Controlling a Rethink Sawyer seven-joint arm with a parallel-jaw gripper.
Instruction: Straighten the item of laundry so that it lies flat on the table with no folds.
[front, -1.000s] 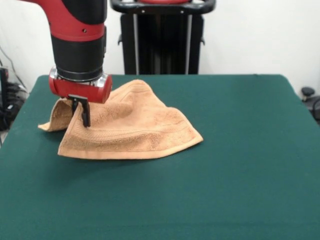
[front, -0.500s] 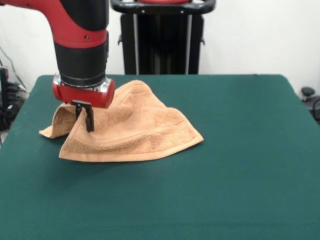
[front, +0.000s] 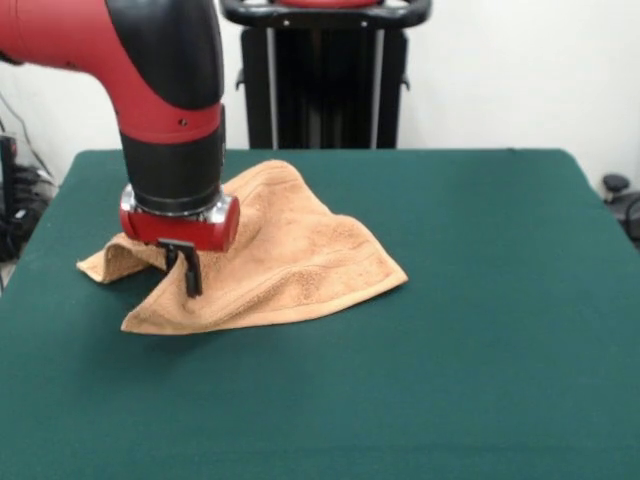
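The item of laundry (front: 290, 255), an orange-tan terry towel, lies rumpled on the left half of the table (front: 450, 350). Its right corner rests flat, with a woven band along the near edge. My gripper (front: 188, 275) stands over the towel's left part. It is shut on a fold of the cloth, which rises like a tent to the black fingers (front: 191, 278). A loose flap (front: 108, 262) trails to the left on the felt. The arm's red and black wrist hides the towel's back left part.
The black pedestal (front: 325, 75) stands behind the table's far edge. Cables (front: 20, 190) hang off the left side, and a dark caster (front: 615, 185) sits beyond the right edge. Green felt stretches bare to the right and toward the near edge.
The gripper has come down and moved a little right and nearer with the fold in it. The lifted part of the towel now sits lower, and the left flap has sunk a little.
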